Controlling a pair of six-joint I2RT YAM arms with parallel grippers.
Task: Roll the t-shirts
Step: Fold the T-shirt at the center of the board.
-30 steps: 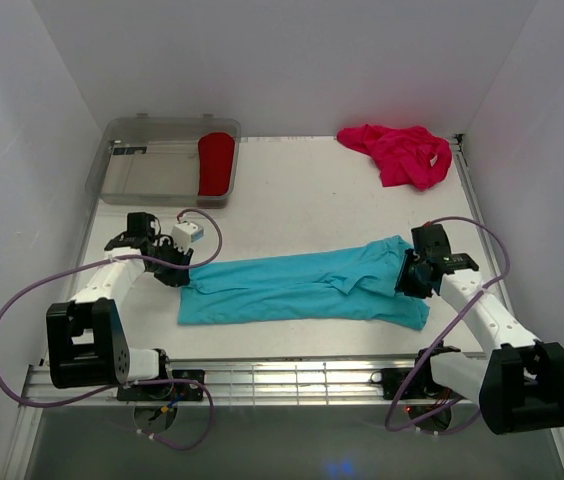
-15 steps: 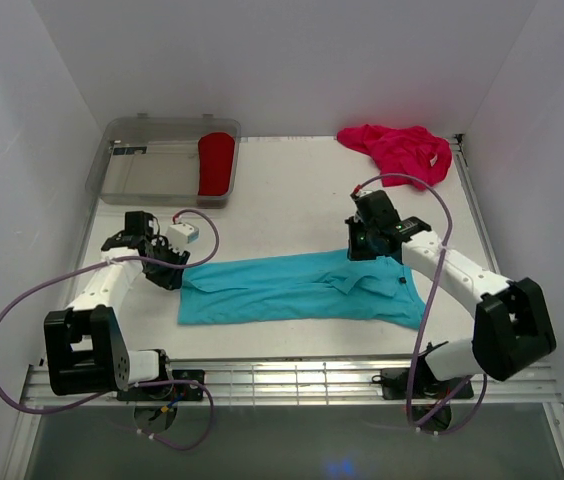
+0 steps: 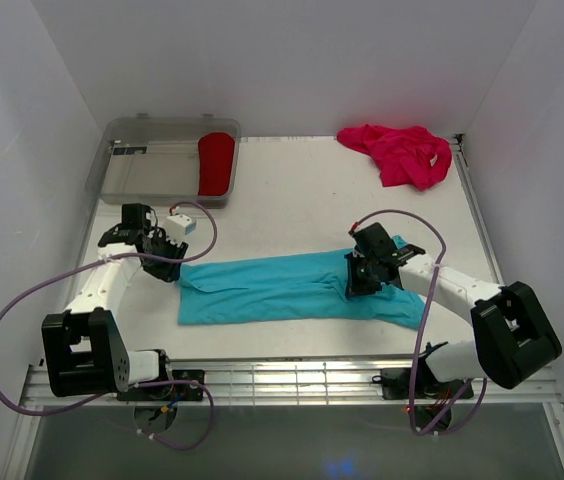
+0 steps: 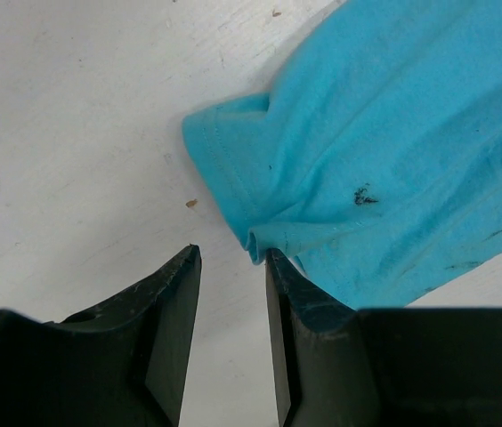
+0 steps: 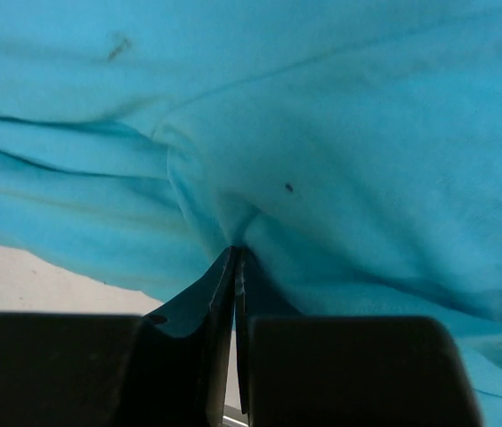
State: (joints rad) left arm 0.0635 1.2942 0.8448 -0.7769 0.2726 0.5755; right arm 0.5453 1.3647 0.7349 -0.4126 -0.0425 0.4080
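Right gripper has slid from the blue shirt's right end toward 9 o'clock and is pinched shut on a fold of it. That shirt lies flat mid-table. Left gripper is partly open on nothing at its 9 o'clock corner. Pink shirt is at 1 o'clock, red shirt in the bin at 11.

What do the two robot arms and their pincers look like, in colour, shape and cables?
The left arm and the right arm have white links, black joints and a bulky black block near the base. A thin purple cable loops along each. The left pincer and the right pincer each have two flat black fingers tapering to the tips.
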